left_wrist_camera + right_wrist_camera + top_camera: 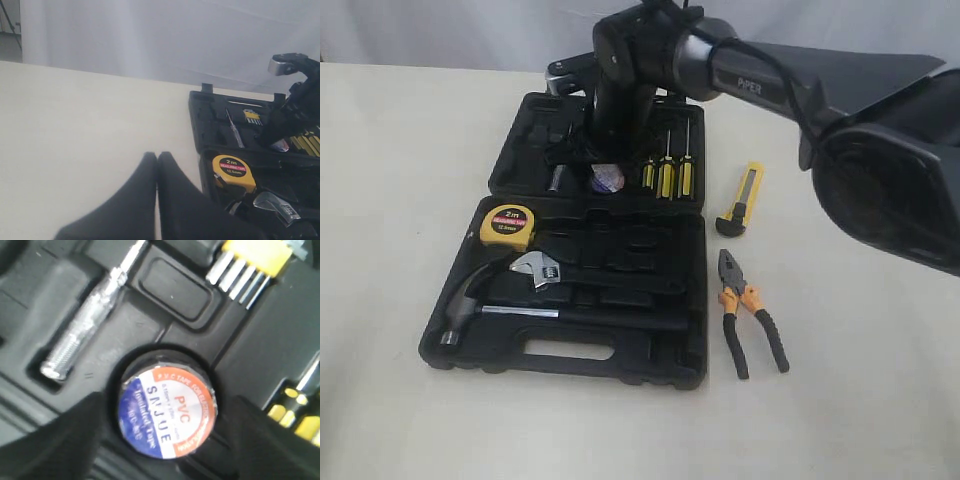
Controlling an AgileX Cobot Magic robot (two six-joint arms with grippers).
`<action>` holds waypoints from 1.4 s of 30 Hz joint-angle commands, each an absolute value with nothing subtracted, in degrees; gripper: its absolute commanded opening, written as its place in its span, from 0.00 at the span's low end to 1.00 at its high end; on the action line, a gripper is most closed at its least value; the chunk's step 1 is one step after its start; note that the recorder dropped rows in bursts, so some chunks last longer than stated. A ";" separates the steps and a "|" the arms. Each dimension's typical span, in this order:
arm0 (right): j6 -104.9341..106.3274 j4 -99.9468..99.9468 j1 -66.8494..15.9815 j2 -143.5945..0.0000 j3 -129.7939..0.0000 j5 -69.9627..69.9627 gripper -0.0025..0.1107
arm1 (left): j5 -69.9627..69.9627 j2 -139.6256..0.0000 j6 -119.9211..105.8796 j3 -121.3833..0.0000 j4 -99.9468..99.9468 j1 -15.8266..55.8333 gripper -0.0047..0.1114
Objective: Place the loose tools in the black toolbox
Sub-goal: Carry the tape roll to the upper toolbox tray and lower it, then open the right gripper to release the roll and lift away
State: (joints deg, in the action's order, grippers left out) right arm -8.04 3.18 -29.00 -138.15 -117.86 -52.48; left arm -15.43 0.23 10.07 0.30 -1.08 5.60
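Note:
The black toolbox (620, 372) lies open. The yellow "2m" tape measure (508, 225) (232, 172) sits in its near half. The black tape roll (167, 412) (608, 178), with a white, blue and orange label, rests in a round recess of the far half. My right gripper (167, 407) stands open over it, one finger on each side. The yellow-black utility knife (743, 200) and the orange-black pliers (748, 310) lie on the table right of the box. My left gripper (157, 156) is shut and empty above the table, left of the box, and is out of the exterior view.
The hammer (470, 300) and the adjustable wrench (542, 268) sit in the near half. Three yellow-black screwdrivers (667, 175) stand in the far half beside the roll, with a clear tester screwdriver (85, 330) and a bit holder (255, 260). My right arm (740, 80) reaches across the box.

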 commanded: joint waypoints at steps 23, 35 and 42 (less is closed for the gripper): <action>-5.35 2.84 -28.93 -138.90 -117.85 -51.21 0.02 | -15.39 0.00 10.15 0.00 -1.29 5.93 0.04; -5.07 2.70 -28.93 -141.17 -117.85 -46.90 0.02 | -15.51 0.00 10.15 0.00 -1.29 5.93 0.04; -4.42 2.80 -28.93 -137.07 -117.85 -48.48 0.02 | -15.51 0.00 10.15 0.00 -1.29 5.93 0.04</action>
